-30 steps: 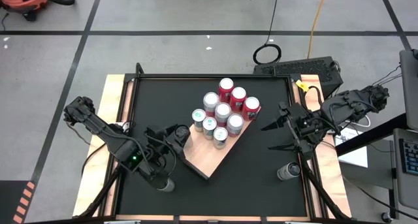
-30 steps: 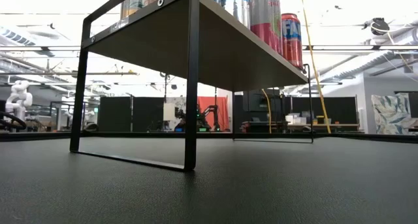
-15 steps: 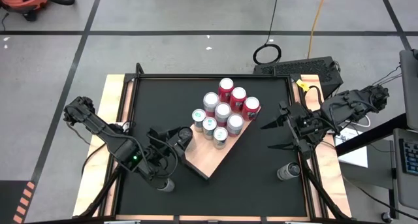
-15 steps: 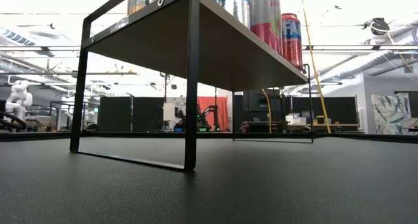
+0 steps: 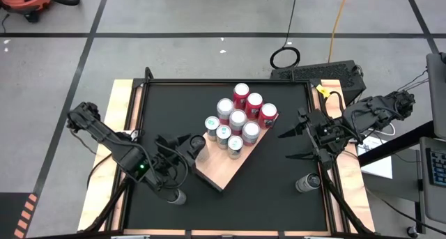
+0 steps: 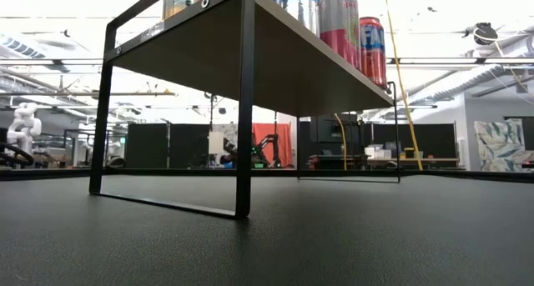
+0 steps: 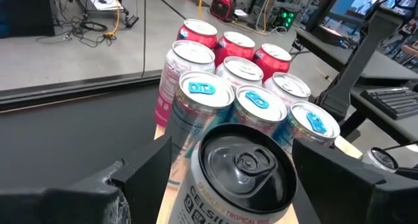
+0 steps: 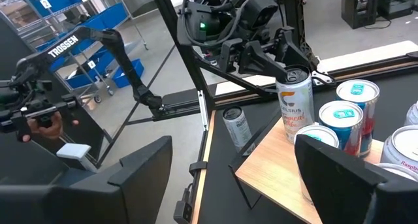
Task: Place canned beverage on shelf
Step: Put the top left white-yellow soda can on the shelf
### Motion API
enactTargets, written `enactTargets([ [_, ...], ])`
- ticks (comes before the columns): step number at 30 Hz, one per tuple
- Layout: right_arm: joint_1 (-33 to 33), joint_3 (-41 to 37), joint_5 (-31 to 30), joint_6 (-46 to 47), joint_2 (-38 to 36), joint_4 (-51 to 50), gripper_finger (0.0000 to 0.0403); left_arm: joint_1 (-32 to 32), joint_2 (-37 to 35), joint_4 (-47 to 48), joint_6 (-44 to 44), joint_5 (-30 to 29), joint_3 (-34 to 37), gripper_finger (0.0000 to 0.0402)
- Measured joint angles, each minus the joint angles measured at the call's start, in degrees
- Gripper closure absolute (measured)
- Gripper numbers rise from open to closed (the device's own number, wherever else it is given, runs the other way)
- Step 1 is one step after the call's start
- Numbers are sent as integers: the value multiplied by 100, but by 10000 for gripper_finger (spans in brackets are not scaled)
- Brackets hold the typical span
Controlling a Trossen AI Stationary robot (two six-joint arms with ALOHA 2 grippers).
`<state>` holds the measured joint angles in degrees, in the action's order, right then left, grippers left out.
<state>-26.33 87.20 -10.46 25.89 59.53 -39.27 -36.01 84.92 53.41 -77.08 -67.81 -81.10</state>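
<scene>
**Can at the shelf's near corner, left gripper around it**

The can (image 7: 241,168) stands upright at the corner of the shelf (image 5: 226,171) nearest the left arm. It sits just short of the cluster of cans (image 5: 237,118) already packed on the board. In the right wrist view its base appears to sit on the wood, close to the edge, though a thin gap beneath it cannot be ruled out.

The left gripper (image 5: 191,143) has one finger on each side of the can's upper part. Whether the fingers press on it or stand just clear cannot be told.

Over the last second almost nothing has changed. The left gripper has only nudged a little at that corner, and the cluster has not moved. That suggests the carry is over and the placing is in its last stage, with letting go and backing away still to come. The can's closeness to the edge is the thing to watch.

The right gripper (image 5: 291,143) hangs over the black table (image 5: 279,197), off to the shelf's other side, with its fingers apart and nothing between them. Two spare cans wait on the table, one beside the left arm (image 5: 175,196) and one by the right (image 5: 305,183).
</scene>
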Motion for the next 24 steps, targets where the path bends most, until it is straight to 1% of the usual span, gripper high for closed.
enactTargets([
  [5,-1,0,0,0,0,0,101,0,-144,11,140,0,-2,89],
  [11,-2,0,0,-7,0,1,101,0,-153,-44,140,10,-2,89],
  [13,-2,0,0,-15,0,1,101,0,-153,-117,188,107,-2,89],
  [15,-1,0,0,-20,0,1,101,2,-135,-200,502,254,-2,89],
  [18,-2,0,0,-44,0,2,101,15,-60,-217,866,241,-2,89],
  [22,-2,0,0,-50,0,2,101,85,-65,-197,920,219,-2,88],
  [24,-1,0,0,-55,0,2,101,123,-63,-192,1088,223,-2,84],
])
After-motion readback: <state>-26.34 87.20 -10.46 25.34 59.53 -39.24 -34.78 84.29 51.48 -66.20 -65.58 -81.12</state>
